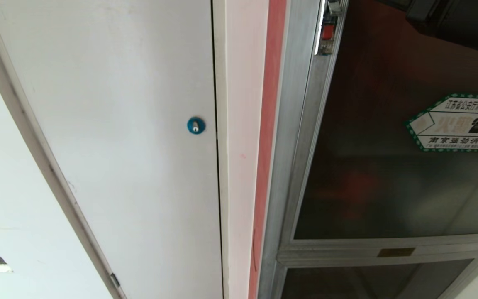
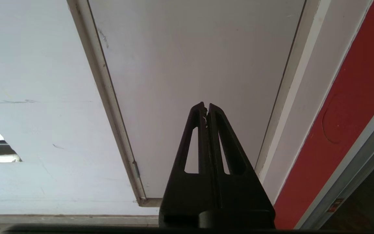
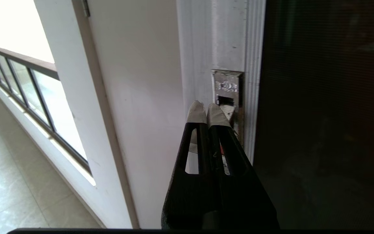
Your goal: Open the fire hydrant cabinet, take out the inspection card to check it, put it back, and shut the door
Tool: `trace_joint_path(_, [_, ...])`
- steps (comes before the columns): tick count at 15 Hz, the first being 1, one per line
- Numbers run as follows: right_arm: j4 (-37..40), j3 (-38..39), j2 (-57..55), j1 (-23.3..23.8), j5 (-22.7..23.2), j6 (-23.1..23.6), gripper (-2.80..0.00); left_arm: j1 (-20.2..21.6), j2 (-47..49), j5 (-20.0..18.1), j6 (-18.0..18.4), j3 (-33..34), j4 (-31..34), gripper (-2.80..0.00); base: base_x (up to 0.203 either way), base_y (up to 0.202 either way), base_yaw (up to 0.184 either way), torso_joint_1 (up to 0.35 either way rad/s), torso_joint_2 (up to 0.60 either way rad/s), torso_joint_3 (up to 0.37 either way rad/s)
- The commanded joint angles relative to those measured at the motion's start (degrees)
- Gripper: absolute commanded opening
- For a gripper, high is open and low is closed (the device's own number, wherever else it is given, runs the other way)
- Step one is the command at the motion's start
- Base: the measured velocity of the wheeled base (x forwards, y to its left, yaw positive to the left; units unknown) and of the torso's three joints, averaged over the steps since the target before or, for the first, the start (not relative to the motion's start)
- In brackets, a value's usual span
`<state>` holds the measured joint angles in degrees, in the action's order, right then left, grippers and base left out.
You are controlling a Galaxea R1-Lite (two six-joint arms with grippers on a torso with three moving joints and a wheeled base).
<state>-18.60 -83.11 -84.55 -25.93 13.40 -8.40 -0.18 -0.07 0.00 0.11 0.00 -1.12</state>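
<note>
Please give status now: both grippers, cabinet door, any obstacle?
Right gripper shut, tips at metal latch recess of dark-glass aluminium-framed door. Left gripper shut, parked. Door closed. No obstacle seen.

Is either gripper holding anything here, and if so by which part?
Nothing is held. The right gripper is shut and empty, tips close to the latch on the door. The left gripper is shut and empty too.

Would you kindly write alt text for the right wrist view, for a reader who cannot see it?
The right gripper, fingers shut with pale taped tips, points at the metal latch recess in the aluminium frame of the dark glass door. Beside the frame is a white wall, then a railed window above a tiled floor.
</note>
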Motion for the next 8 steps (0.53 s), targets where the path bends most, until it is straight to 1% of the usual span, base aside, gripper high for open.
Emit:
trace_joint_path(1, [-0.1,-1.1,-2.1,1.4,0.1,0.0,-2.80,0.0,0.1,0.0,0.0,0.7,0.0,-2.80,0.000,0.000,0.000,0.000,0.00,0.000])
trace_joint_path(8, [1.2,-3.0,-2.9,1.1,0.5,0.0,-2.80,0.0,0.1,0.0,0.0,0.7,0.0,-2.80,0.000,0.000,0.000,0.000,0.00,0.000])
